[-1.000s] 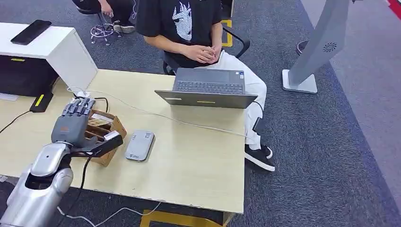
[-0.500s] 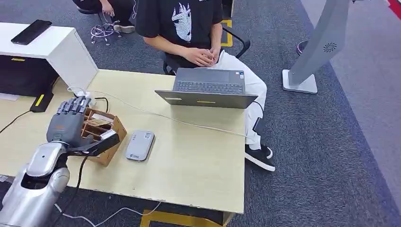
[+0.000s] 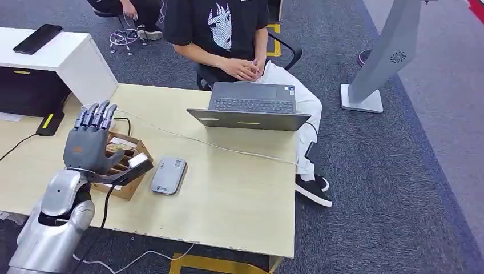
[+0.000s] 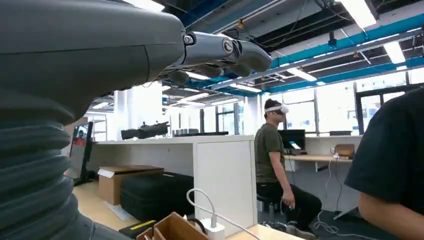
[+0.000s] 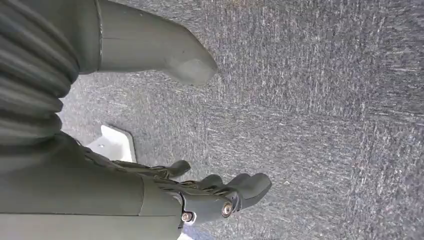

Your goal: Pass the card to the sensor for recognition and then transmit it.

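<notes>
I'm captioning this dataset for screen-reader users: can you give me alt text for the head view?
The robot's left hand, fingers spread upward, hovers over a small cardboard box on a light wooden table, beside a grey card reader. Across the table, a seated person in a black T-shirt sits behind an open laptop.

Head view: even, bright overhead light, soft short shadows under the laptop [image 3: 251, 105] and the desk [image 3: 228, 194] edge; sharp throughout. Left wrist view: ceiling strip lights [image 4: 360, 10] and bright windows [image 4: 335, 112] give glare; the near left hand [image 4: 90, 55] is dark and soft. Right wrist view: dimmer; carpet [image 5: 325, 100] sharp, streaked by its weave.
</notes>
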You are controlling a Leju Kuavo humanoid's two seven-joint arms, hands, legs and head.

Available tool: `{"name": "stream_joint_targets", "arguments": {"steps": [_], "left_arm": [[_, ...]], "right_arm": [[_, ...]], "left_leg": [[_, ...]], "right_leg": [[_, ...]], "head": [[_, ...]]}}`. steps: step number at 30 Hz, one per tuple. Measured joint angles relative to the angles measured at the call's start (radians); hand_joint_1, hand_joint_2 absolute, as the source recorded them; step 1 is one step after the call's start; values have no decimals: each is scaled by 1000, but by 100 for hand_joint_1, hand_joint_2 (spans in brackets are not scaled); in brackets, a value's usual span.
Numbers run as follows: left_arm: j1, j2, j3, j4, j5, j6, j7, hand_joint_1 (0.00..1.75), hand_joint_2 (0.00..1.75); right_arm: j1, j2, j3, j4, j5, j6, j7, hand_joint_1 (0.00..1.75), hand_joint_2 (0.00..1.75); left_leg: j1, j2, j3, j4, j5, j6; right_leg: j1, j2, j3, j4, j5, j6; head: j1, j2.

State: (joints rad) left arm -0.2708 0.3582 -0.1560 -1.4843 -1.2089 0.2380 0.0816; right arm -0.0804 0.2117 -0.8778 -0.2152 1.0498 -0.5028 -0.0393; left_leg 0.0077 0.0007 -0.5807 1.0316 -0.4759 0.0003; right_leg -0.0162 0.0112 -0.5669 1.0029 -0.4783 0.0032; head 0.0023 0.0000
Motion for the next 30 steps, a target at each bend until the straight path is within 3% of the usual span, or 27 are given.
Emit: {"name": "stream_joint_targets", "arguments": {"steps": [5, 15, 25, 30], "left_arm": [[-7, -5, 0, 9, -2, -44, 1, 0, 175], [-11, 52, 0, 27, 89, -266, 2, 0, 175], [-13, 93, -3, 49, 99, -282, 3, 0, 175], [-16, 91, -6, 52, 84, -249, 16, 0, 175]], "right_arm": [[0, 0, -6, 0, 0, 0, 5, 0, 175], [1, -3, -15, 0, 4, 3, 1, 0, 175], [1, -5, -16, 0, 6, 3, 5, 0, 175], [1, -5, -18, 0, 7, 2, 5, 0, 175]], "left_leg": [[0, 0, 0, 0, 0, 0], [0, 0, 0, 0, 0, 0], [0, 0, 0, 0, 0, 0], [0, 0, 0, 0, 0, 0]], "right_leg": [[0, 0, 0, 0, 0, 0], [0, 0, 0, 0, 0, 0], [0, 0, -1, 0, 0, 0], [0, 0, -1, 0, 0, 0]], "head": [[0, 0], [0, 0], [0, 0], [0, 0]]}}
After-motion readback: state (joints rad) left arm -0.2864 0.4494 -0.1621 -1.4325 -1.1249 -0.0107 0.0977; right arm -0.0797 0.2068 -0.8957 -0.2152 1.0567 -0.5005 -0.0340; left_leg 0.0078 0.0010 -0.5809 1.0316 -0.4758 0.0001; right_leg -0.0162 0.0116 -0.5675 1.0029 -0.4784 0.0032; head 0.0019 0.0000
